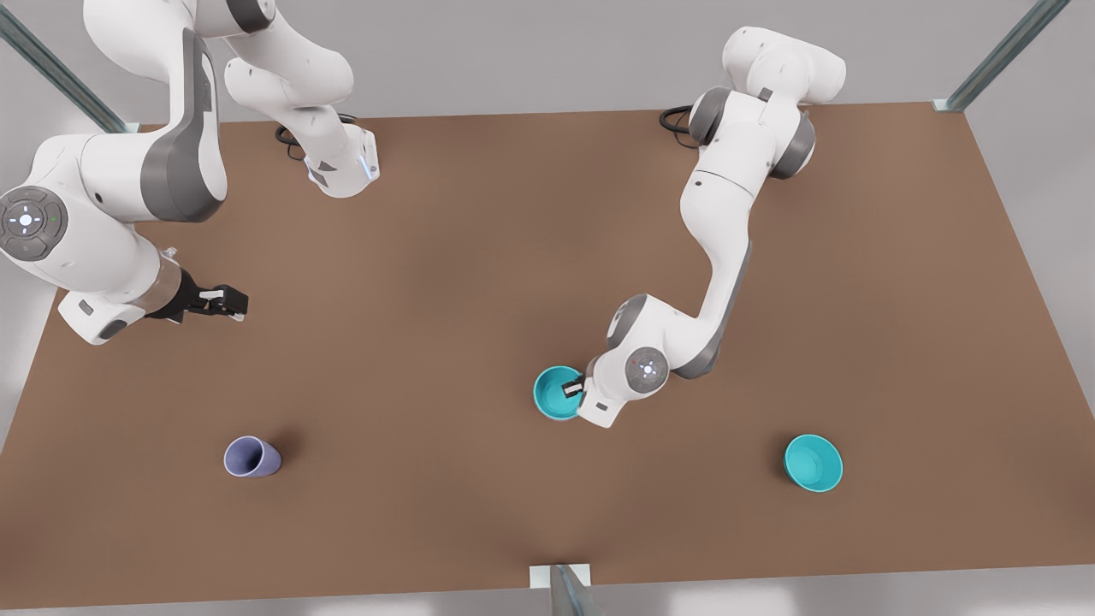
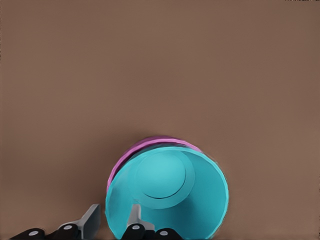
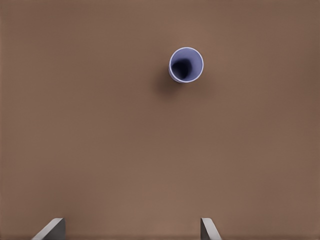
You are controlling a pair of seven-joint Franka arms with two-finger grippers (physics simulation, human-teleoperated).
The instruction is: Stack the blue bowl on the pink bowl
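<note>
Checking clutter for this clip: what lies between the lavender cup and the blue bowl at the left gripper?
Bare table separates lavender cup from blue bowl, front view.

Open table between lavender cup (far off) and stacked bowls.

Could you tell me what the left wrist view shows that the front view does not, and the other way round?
The left wrist view alone reveals the pink bowl as a rim peeking out from under the blue bowl, with the left gripper straddling the blue bowl's wall, one finger inside and one outside. The front view alone adds the second blue bowl, the lavender cup and the right gripper, which waits open over bare table. Both show the straddled blue bowl and the brown table.
</note>
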